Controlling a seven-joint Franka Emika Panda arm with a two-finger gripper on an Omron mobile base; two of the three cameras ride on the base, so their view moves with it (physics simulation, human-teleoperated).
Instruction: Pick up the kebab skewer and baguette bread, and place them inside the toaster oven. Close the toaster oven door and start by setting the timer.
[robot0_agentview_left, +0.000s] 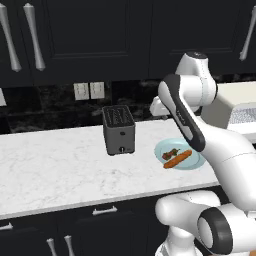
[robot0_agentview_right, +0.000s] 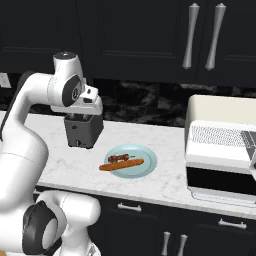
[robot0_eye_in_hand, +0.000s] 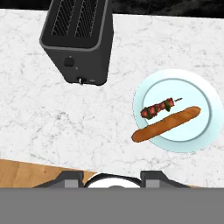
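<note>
Tool (robot0_eye_in_hand: 112, 177) hangs high over the tabletop (robot0_eye_in_hand: 52, 127), empty; I can't tell its jaw width. Kebab skewer (robot0_eye_in_hand: 158, 107) lies close to the baguette bread (robot0_eye_in_hand: 166, 124) on the plate (robot0_eye_in_hand: 205, 131), so I might clip both.

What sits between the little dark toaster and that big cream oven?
A pale blue plate holding the kebab skewer and baguette, seen in the right base view.

1 kebab skewer (robot0_eye_in_hand: 158, 107) | 1 baguette (robot0_eye_in_hand: 166, 124) | 1 plate (robot0_eye_in_hand: 205, 131) | 1 toaster (robot0_eye_in_hand: 81, 39) | 1 toaster oven (robot0_agentview_right: 220, 145)
</note>
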